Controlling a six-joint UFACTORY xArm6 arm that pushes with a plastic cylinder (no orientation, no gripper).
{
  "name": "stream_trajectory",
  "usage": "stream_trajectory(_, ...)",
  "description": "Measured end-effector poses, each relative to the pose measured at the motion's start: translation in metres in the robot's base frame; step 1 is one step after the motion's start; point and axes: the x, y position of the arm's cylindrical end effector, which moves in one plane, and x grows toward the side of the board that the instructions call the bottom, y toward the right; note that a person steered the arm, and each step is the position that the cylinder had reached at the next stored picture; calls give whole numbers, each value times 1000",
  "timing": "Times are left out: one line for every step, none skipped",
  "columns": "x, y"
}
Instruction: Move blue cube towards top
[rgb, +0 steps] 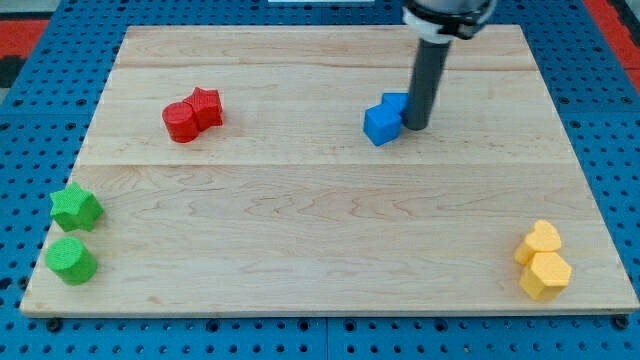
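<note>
While my tip (417, 126) sat touching the right side of the blue cube (381, 125) in the upper middle of the frame, the cube was already fairly high up the board (320, 250), so little pushing remained. No jaws, just a rod.

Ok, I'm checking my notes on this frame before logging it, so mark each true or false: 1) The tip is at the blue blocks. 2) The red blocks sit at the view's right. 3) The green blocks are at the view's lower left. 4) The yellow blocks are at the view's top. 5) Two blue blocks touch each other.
1) True: my tip stands right beside the blue cube, on its right.
2) False: the red blocks are at the view's upper left.
3) True: the green blocks lie by the board's lower left edge.
4) False: the yellow blocks are at the lower right.
5) True: a second blue block touches the cube from behind.
</note>
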Motion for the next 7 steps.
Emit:
stream_trajectory(0,-45)
stream_trajectory(-4,-83)
stream_trajectory(37,-77)
stream_trajectory(50,-77)
stream_trajectory(44,-135)
stream_trajectory(25,-152)
stream_trajectory(4,-152)
